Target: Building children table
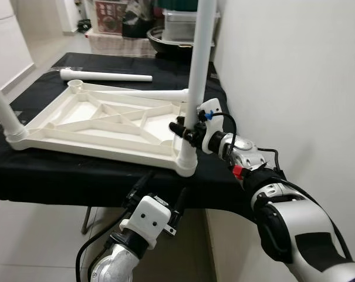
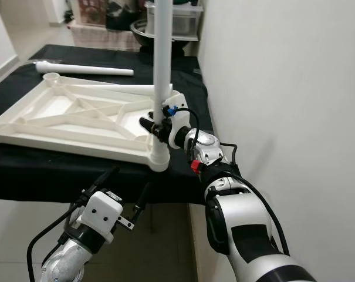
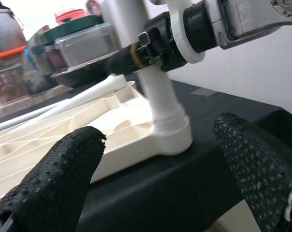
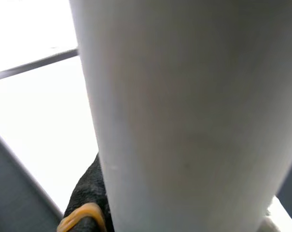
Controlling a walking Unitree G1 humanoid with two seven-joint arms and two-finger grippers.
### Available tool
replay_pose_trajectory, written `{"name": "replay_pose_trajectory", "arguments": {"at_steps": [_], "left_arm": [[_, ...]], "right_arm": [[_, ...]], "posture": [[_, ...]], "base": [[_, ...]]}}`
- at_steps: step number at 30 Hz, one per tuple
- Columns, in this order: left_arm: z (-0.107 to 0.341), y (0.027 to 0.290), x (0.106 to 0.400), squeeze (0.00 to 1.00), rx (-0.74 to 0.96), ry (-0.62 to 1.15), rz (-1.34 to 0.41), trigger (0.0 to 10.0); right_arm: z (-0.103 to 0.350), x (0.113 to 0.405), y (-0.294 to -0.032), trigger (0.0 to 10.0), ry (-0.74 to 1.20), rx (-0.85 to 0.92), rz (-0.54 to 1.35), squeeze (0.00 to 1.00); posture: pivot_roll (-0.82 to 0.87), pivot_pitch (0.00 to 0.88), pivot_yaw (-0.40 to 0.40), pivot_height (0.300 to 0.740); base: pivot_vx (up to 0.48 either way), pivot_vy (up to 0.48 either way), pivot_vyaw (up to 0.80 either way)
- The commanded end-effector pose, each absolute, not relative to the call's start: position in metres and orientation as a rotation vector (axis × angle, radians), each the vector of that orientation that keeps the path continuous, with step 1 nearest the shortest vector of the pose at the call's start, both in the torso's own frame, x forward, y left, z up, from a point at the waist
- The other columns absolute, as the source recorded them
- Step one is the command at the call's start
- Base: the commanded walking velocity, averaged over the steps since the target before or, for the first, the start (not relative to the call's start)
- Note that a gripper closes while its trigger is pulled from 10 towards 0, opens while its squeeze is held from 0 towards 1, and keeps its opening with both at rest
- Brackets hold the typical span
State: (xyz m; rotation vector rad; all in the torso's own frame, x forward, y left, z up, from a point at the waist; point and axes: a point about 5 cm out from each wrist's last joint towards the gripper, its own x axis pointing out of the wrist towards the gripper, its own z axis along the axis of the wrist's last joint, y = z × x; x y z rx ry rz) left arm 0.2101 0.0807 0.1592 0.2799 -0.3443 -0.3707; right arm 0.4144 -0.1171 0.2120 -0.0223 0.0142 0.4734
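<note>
A white plastic tabletop [image 1: 101,123] lies upside down on a black-covered table [image 1: 60,170]. An upright white leg [image 1: 198,64] stands in its near right corner socket [image 1: 186,160]. My right gripper [image 1: 186,130] is shut on this leg just above the socket; the leg's pale wall [image 4: 184,121] is close up in the right wrist view. Another upright leg [image 1: 4,114] stands in the near left corner. Two loose legs [image 1: 107,76] [image 1: 151,94] lie at the far side. My left gripper [image 1: 159,197] is held open in front of the table's front edge, facing the socket [image 3: 172,133].
A white wall [image 1: 283,70] runs close along the table's right side. Storage boxes and a metal bowl [image 1: 165,38] stand behind the table. Pale floor [image 1: 30,241] lies below the front edge.
</note>
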Motion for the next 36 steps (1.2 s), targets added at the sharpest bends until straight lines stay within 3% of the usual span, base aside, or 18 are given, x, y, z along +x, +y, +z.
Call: {"name": "replay_pose_trajectory", "arguments": {"at_steps": [1,5,6,8,11,17,18,19,20,21,22,31,32,36], "left_arm": [[0.154,0.08,0.21,0.0,0.285,-0.318,-0.381,10.0],[0.153,0.08,0.21,0.0,0.288,-0.316,-0.385,10.0],[0.153,0.08,0.21,0.0,0.288,-0.316,-0.385,10.0],[0.153,0.08,0.211,0.0,0.292,-0.312,-0.384,10.0],[0.153,0.08,0.211,0.0,0.296,-0.311,-0.382,10.0],[0.152,0.08,0.212,0.0,0.3,-0.306,-0.377,10.0],[0.152,0.08,0.212,0.0,0.3,-0.303,-0.376,10.0],[0.152,0.08,0.212,0.0,0.3,-0.303,-0.376,10.0],[0.152,0.08,0.212,0.0,0.301,-0.302,-0.376,10.0],[0.152,0.08,0.212,0.0,0.3,-0.302,-0.375,10.0],[0.152,0.08,0.213,0.0,0.298,-0.299,-0.375,10.0],[0.15,0.081,0.214,0.0,0.291,-0.287,-0.374,10.0],[0.15,0.081,0.214,0.0,0.291,-0.286,-0.373,10.0],[0.149,0.081,0.215,0.0,0.289,-0.277,-0.376,10.0]], "right_arm": [[0.212,0.418,-0.132,0.0,0.056,-0.036,0.322,0.0],[0.203,0.419,-0.156,0.0,0.117,-0.009,0.012,0.0],[0.203,0.419,-0.156,0.0,0.117,-0.009,0.012,0.0],[0.193,0.416,-0.171,0.0,0.166,0.078,-0.208,0.0],[0.188,0.413,-0.176,0.0,0.176,0.148,-0.362,0.0],[0.194,0.414,-0.157,0.0,0.142,0.224,-0.411,0.0],[0.204,0.416,-0.14,10.0,0.083,0.243,-0.32,0.0],[0.204,0.416,-0.14,10.0,0.083,0.243,-0.32,0.0],[0.207,0.417,-0.136,10.0,0.064,0.238,-0.292,0.58],[0.209,0.417,-0.132,10.0,0.046,0.224,-0.272,0.58],[0.21,0.417,-0.128,10.0,0.018,0.194,-0.249,1.0],[0.209,0.411,-0.127,10.0,-0.076,0.101,-0.264,1.0],[0.206,0.41,-0.129,10.0,-0.082,0.099,-0.272,0.0],[0.2,0.403,-0.133,10.0,-0.137,0.091,-0.247,0.0]], "posture": [[0.09,0.067,-0.099,0.74],[0.09,0.07,-0.096,0.74],[0.09,0.07,-0.096,0.74],[0.09,0.073,-0.097,0.74],[0.09,0.078,-0.099,0.74],[0.09,0.081,-0.098,0.74],[0.09,0.082,-0.098,0.74],[0.09,0.082,-0.098,0.74],[0.09,0.082,-0.098,0.74],[0.09,0.083,-0.096,0.74],[0.09,0.08,-0.097,0.74],[0.09,0.081,-0.095,0.74],[0.09,0.081,-0.095,0.74],[0.09,0.078,-0.093,0.74]], "base": [[0.0,0.0,0.0],[0.0,0.0,0.0],[0.0,0.0,0.0],[0.0,0.0,0.0],[0.0,0.0,0.0],[0.0,0.0,0.0],[0.0,0.0,0.0],[0.0,0.0,0.0],[0.0,0.0,0.0],[0.0,0.0,0.0],[0.0,0.0,0.0],[0.0,0.0,0.0],[0.0,0.0,0.0],[0.0,0.0,0.0]]}}
